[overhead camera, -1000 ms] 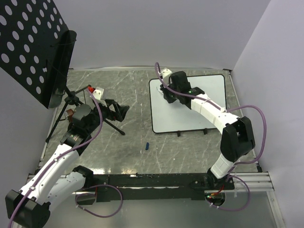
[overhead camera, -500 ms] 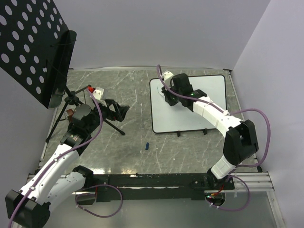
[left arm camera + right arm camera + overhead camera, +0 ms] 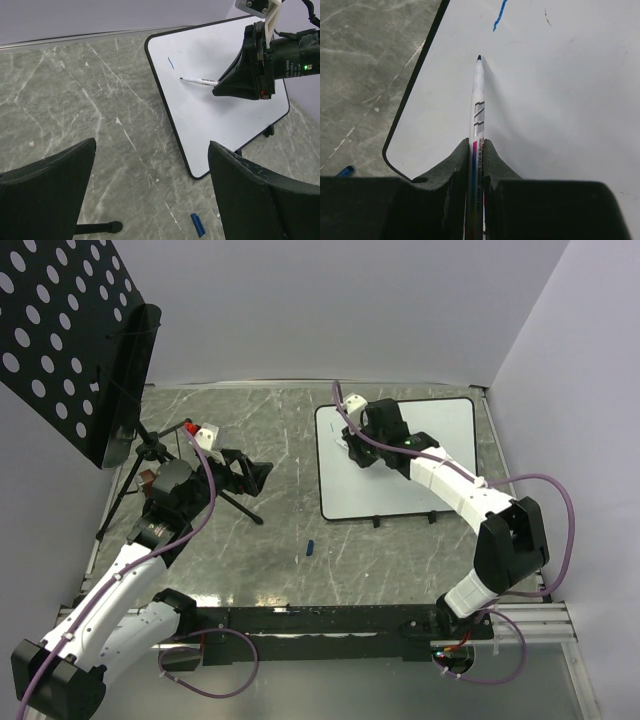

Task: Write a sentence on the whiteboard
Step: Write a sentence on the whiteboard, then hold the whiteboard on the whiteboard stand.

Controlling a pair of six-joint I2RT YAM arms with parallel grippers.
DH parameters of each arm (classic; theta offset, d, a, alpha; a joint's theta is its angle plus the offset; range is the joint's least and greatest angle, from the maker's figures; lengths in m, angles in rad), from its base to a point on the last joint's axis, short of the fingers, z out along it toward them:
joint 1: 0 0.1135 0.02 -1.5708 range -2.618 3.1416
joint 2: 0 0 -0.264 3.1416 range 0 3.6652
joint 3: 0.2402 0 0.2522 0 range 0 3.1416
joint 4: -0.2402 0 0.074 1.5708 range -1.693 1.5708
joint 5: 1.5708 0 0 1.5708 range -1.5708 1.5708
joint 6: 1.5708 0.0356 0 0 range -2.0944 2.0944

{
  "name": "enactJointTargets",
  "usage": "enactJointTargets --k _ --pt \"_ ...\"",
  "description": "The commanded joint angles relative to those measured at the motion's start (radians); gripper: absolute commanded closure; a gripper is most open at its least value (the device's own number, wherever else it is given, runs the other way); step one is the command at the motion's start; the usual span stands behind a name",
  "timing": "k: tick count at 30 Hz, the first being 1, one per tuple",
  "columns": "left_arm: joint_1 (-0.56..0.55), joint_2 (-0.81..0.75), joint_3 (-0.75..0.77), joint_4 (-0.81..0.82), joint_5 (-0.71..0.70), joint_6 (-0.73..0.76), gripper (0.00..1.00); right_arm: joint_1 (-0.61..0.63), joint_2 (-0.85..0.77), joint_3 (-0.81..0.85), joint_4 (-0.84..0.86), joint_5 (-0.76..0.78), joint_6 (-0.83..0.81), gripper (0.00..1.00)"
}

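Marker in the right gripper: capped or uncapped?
Uncapped: the marker shows a bare dark tip over the whiteboard; the right gripper grips it.

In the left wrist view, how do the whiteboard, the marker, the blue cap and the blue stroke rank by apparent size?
1. whiteboard
2. marker, visible part
3. blue cap and blue stroke look alike; the cap lies nearer the camera, so no ranking.

White arms (image 3: 118, 585), black joints (image 3: 510, 540), purple cables (image 3: 213, 495)
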Motion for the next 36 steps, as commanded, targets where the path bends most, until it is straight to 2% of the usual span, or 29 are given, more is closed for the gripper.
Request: enactJointTargets --k 1,4,5,8,9,11,14,17,22,31,33,36 --pt "-0.003 0.022 -0.017 0.067 0.051 -0.058 0.03 -0.013 -0.089 0.013 0.019 -0.048 -0.012 1.0" --pt "0.0 0.131 0.026 0.096 0.176 -0.136 0.03 -0.034 -0.12 0.027 0.011 -0.103 -0.017 1.0" --pt "0.001 0.212 0.041 0.113 0.248 -0.187 0.01 -0.051 -0.134 0.03 0.005 -0.118 -0.018 1.0" --pt "0.001 0.368 0.072 0.2 0.395 -0.308 0.03 -0.094 -0.158 0.03 -0.014 -0.195 -0.015 1.0" --pt "0.001 0.401 0.074 0.275 0.404 -0.336 0.03 -0.106 -0.164 0.029 -0.017 -0.223 -0.015 1.0" --pt "0.001 0.479 0.081 0.313 0.385 -0.368 0.03 -0.129 -0.187 0.013 -0.026 -0.298 -0.015 1.0" --pt "0.004 0.582 0.124 0.346 0.368 -0.342 0.03 -0.16 -0.22 -0.017 -0.02 -0.352 -0.007 1.0" --pt "0.003 0.689 0.169 0.405 0.428 -0.333 0.01 -0.18 -0.241 -0.046 -0.004 -0.387 0.006 1.0" --pt "0.008 0.843 0.248 0.467 0.542 -0.31 0.07 -0.198 -0.255 -0.069 0.011 -0.428 0.022 1.0" --pt "0.037 1.086 0.34 0.607 0.663 -0.379 0.21 -0.207 -0.27 -0.083 0.022 -0.471 0.023 1.0" --pt "0.041 1.117 0.36 0.682 0.689 -0.406 0.27 -0.207 -0.27 -0.085 0.025 -0.476 0.023 1.0" --pt "0.04 1.154 0.371 0.771 0.726 -0.437 0.3 -0.206 -0.264 -0.089 0.026 -0.485 0.023 1.0"
